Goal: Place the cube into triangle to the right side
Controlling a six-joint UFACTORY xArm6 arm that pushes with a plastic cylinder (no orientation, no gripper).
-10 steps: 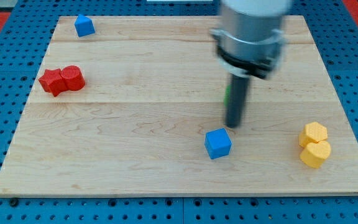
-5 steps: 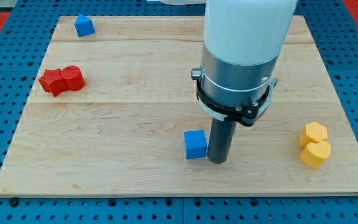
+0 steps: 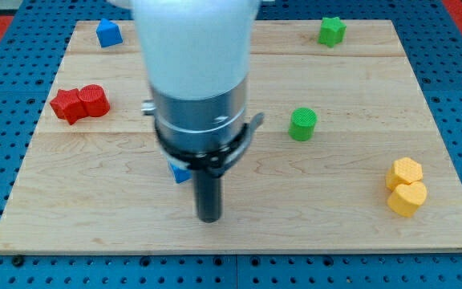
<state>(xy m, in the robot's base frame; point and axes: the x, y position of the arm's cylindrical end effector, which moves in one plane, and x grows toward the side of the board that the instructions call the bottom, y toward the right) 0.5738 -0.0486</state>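
My tip (image 3: 209, 217) rests on the board near the view's bottom, left of centre. The blue cube (image 3: 180, 172) is mostly hidden behind the arm's body; only a small blue corner shows just up and left of the tip. A second blue block (image 3: 108, 33), its shape not clear, sits at the view's top left. The arm's wide grey and white body covers the board's middle.
Two red blocks (image 3: 79, 103) touch each other at the view's left. A green cylinder (image 3: 301, 124) sits right of centre, a green star-like block (image 3: 332, 30) at the top right. Two yellow blocks (image 3: 406, 186) are stacked close together at the right edge.
My tip has swept from right of centre to the left and down. The blue cube has been pushed leftward with it. The green blocks have come into view.
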